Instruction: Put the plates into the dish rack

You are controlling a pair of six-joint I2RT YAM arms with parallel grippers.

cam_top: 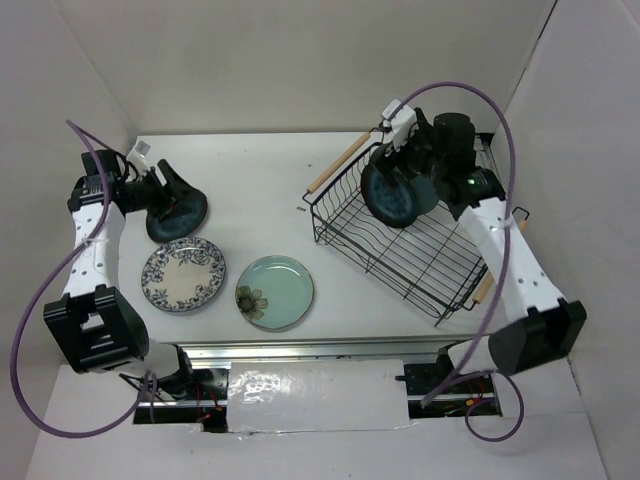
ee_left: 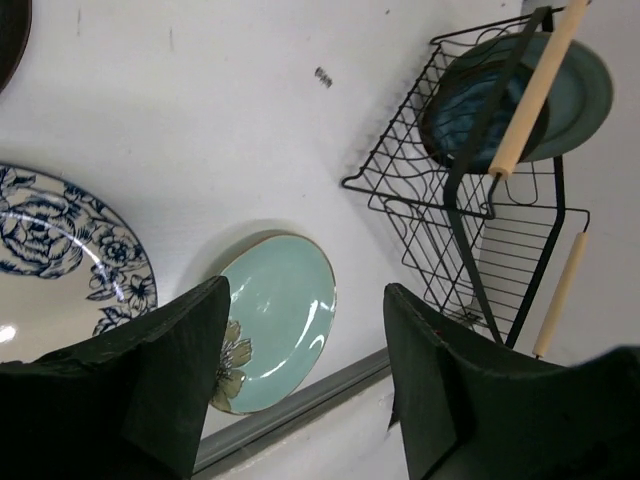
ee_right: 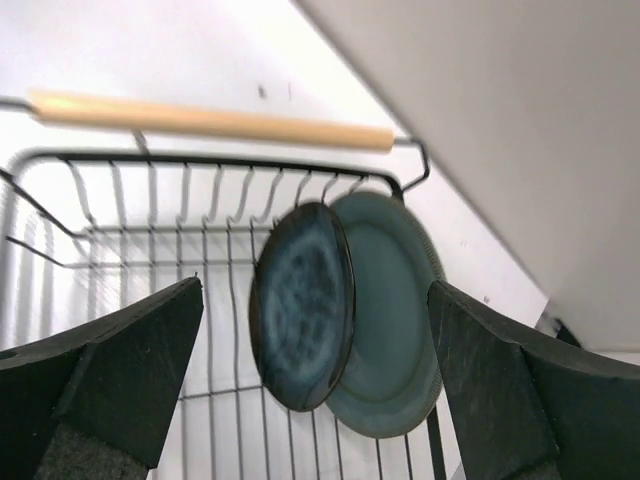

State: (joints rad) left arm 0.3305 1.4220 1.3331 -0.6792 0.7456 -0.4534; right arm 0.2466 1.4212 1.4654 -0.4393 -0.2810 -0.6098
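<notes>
The black wire dish rack [cam_top: 440,270] stands at the right. In the right wrist view, the dark navy plate [ee_right: 300,300] and the grey-teal plate [ee_right: 395,310] stand on edge side by side at its far end, by a wooden handle [ee_right: 210,118]. My right gripper [cam_top: 402,168] hovers over them, open and empty, with its jaws spread wide [ee_right: 315,370]. The white plate with blue flowers [cam_top: 183,274] and the mint flower plate [cam_top: 274,291] lie flat at the front left. My left gripper [cam_top: 178,205] is open and empty behind the white plate; it also shows in the left wrist view [ee_left: 305,380].
A small dark speck [cam_top: 303,209] lies on the table left of the rack. The table's metal front rail [cam_top: 300,350] runs just in front of the mint plate. White walls close in the back and sides. The rack's second handle [cam_top: 490,280] lies by my right arm.
</notes>
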